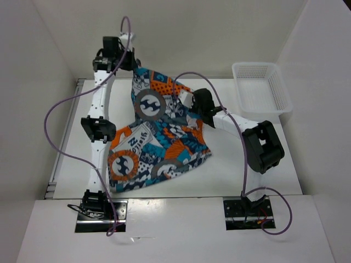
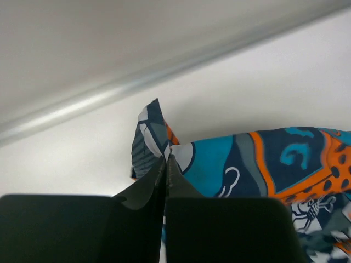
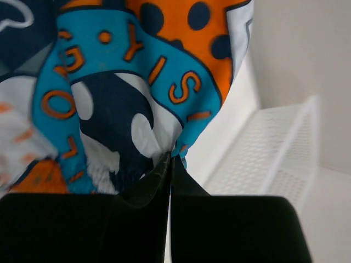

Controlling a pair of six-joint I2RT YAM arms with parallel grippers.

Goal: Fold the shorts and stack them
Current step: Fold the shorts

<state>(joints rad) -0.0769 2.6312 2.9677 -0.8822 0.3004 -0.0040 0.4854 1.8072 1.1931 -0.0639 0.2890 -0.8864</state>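
My left claw [image 2: 166, 158] and right claw [image 3: 170, 158] pinch thin edges of the shorts [image 1: 159, 139]; pulling apart may slip one free.

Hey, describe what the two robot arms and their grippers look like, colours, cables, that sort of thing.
Both the left arm and right arm are slim white links joined by chunky black joint housings. A thin purple cable loops along each. The left gripper and right gripper have matte black, wedge-shaped fingers. Each base sits on a metal plate.
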